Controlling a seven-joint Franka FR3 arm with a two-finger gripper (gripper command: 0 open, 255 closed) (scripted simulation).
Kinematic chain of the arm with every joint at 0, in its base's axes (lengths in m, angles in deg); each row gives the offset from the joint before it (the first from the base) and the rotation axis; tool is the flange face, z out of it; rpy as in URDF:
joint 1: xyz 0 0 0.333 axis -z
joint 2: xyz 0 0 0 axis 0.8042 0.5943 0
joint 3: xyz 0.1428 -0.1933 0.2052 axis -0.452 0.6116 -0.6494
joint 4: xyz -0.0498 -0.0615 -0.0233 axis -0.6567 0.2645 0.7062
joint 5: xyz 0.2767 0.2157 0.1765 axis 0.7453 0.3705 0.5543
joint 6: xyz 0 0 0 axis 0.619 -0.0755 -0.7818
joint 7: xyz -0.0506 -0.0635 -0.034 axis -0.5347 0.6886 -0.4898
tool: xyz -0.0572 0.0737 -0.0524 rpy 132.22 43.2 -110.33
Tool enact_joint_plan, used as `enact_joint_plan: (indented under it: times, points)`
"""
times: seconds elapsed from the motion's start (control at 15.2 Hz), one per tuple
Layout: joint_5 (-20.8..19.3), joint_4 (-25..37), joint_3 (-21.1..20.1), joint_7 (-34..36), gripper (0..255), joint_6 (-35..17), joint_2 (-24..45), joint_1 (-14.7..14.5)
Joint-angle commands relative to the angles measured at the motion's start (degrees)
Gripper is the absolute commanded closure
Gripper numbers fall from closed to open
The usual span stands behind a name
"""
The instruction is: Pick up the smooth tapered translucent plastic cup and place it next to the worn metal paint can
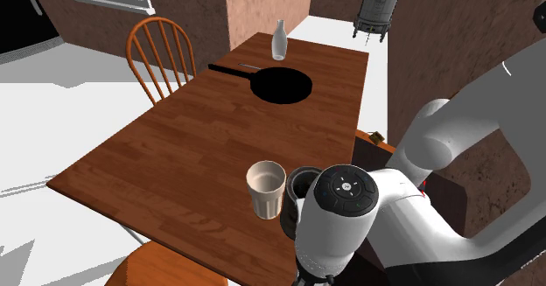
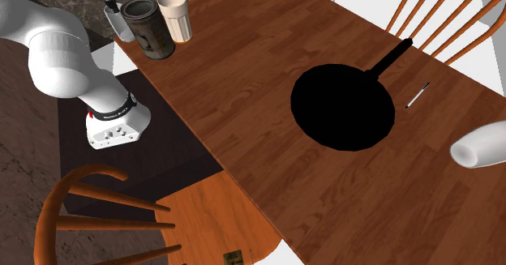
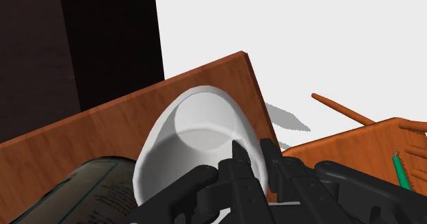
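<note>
The pale tapered cup (image 1: 265,188) stands upright near the table's front edge, touching the dark worn paint can (image 1: 302,184) on the shoulder view's right. The second exterior view has the cup (image 2: 175,16) and the can (image 2: 148,27) side by side at a table corner. In the wrist view my gripper (image 3: 252,157) is shut on the near wall of the cup (image 3: 198,140), one black fingertip (image 3: 236,153) inside the rim and the other outside. The can (image 3: 89,188) lies just beside it. My white forearm hides the hand in the shoulder view.
On the brown wooden table (image 1: 192,136) a black frying pan (image 1: 280,85) and a white bottle (image 1: 278,39) sit at the far end. A pen (image 2: 417,96) lies by the pan's handle. Wooden chairs (image 1: 162,52) (image 2: 89,215) stand at the table's sides.
</note>
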Motion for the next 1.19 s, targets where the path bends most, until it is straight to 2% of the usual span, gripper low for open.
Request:
enact_joint_plan:
  times: [0.0, 0.33, 0.46, 0.59, 1.12]
  points:
    - [0.0, 0.01, -0.01, 0.0, 0, -0.01, 0.0, 0.01]
    - [0.0, 0.01, -0.01, 0.0, 0, -0.01, 0.0, 0.01]
    - [0.25, 1.25, 6.46, -0.52, 0, 4.96, -2.99, -4.87]
    - [0.23, 2.62, 10.84, -0.87, 0, 9.27, -5.5, -7.67]
    - [0.29, 2.63, 10.8, -0.91, 0, 9.3, -5.55, -7.62]
